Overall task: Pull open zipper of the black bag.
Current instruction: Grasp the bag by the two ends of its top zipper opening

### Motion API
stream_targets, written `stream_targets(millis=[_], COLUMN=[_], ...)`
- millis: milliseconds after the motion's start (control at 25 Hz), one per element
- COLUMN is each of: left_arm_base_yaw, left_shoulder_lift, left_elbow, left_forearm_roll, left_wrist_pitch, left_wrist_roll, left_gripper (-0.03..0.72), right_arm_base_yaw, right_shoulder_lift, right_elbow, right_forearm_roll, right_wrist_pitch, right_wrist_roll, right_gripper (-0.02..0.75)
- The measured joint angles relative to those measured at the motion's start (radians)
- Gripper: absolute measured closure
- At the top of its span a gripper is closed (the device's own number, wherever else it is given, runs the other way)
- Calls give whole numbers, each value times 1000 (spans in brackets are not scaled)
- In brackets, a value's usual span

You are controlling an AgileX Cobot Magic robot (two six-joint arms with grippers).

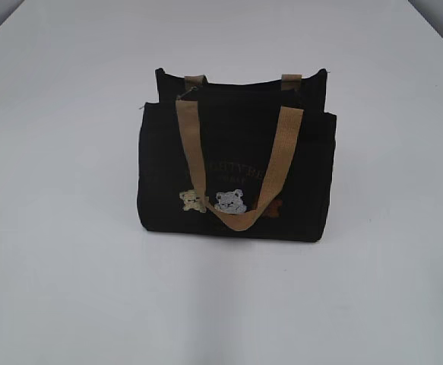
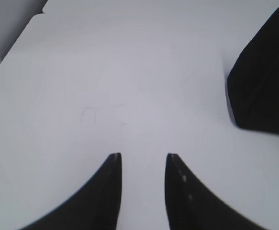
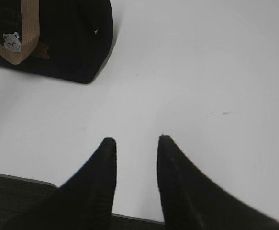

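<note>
Black bag [image 1: 236, 171] standing upright near the middle of a white tabletop [image 1: 61, 266], its front panel facing the exterior camera. Along its top rim runs the zipper [image 1: 240, 82], a thin dark line that is hard to separate from the fabric; its pull tab cannot be made out. Two tan webbing handles belong to the bag: the front handle [image 1: 240, 217] hangs down in a loop over the front panel, and only the ends of the rear one show at the top edge. Faint tan lettering crosses the front, and below it sit small embroidered bears [image 1: 213, 201], a cream one beside a grey one. In the left wrist view, the left hand [image 2: 143, 157] hovers over bare tabletop with its two dark fingers parted and nothing between them, the bag well apart at the right edge. In the right wrist view, the right hand [image 3: 137, 140] is likewise released and empty, near the tabletop's front edge, with the bag off at the upper left.
</note>
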Motion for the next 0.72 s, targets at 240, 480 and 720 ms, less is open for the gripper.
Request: stream_targets(millis=[240, 480, 720], left_arm_base_yaw=[0, 0, 0], left_shoulder_lift=[0, 0, 0], left_elbow=[0, 0, 0], left_forearm_roll=[0, 0, 0], left_wrist_pitch=[0, 0, 0], left_wrist_roll=[0, 0, 0], left_gripper=[452, 454, 453], right_arm_base_yaw=[0, 0, 0], right_shoulder_lift=[0, 0, 0], right_elbow=[0, 0, 0], right_forearm_roll=[0, 0, 0], right_wrist_pitch=[0, 0, 0], right_wrist_roll=[0, 0, 0], right_gripper=[499, 499, 499])
